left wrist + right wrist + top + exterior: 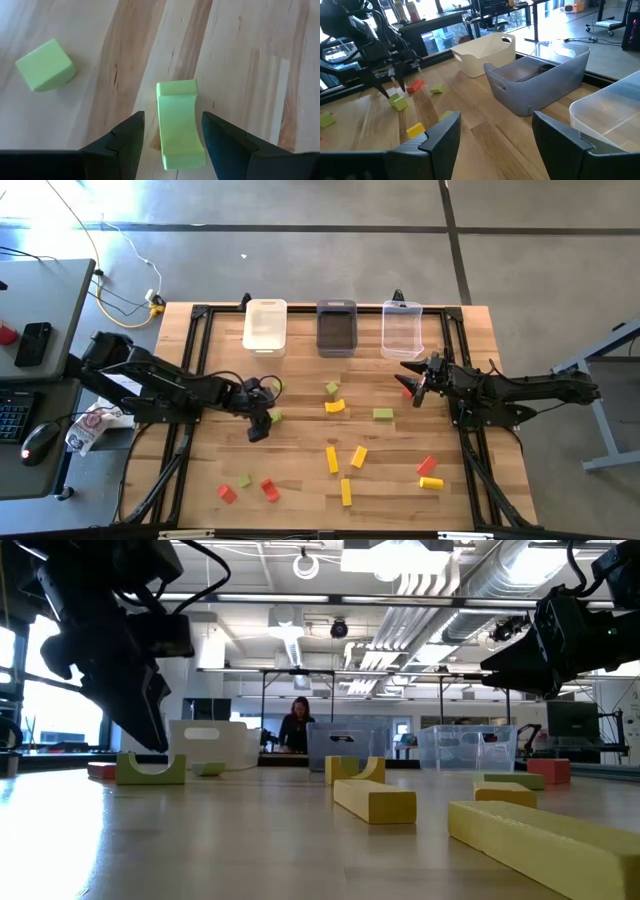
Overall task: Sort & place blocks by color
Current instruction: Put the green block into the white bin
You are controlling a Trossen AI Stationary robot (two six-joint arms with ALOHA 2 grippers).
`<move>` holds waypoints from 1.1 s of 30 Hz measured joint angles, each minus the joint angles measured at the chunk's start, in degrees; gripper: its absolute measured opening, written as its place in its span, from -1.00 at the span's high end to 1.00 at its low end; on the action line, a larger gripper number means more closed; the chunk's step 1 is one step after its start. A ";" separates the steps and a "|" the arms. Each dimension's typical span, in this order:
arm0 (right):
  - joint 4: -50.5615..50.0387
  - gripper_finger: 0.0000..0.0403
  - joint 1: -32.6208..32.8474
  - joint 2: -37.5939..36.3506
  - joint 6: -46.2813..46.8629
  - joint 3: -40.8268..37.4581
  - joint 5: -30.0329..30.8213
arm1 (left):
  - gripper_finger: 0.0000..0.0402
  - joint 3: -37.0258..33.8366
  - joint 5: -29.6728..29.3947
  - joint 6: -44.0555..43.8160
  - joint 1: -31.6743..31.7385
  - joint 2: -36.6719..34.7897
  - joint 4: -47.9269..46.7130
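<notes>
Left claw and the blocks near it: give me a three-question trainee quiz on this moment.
1. True or false: the left claw is open around a light green arched block.
2. Which bin is nearest the right claw? A white bin B grey bin C clear bin
3. Fill in: the right claw holds ____.

Key: 1 true. 2 C. 3 nothing.

Matt light-green block point(178, 125) on a smooth, grained wooden table point(250, 65).
</notes>
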 joint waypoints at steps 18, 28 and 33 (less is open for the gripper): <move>-0.26 -0.15 0.00 -0.01 0.00 0.00 0.02 | 0.08 0.03 1.77 -0.01 -1.22 8.42 5.01; -0.26 -0.15 0.00 -0.02 0.00 -0.02 0.02 | 0.36 0.15 0.01 1.33 -1.18 9.90 5.36; -0.26 -0.15 0.00 -0.02 0.00 -0.01 0.00 | 0.52 0.13 0.49 3.11 -1.07 9.72 5.78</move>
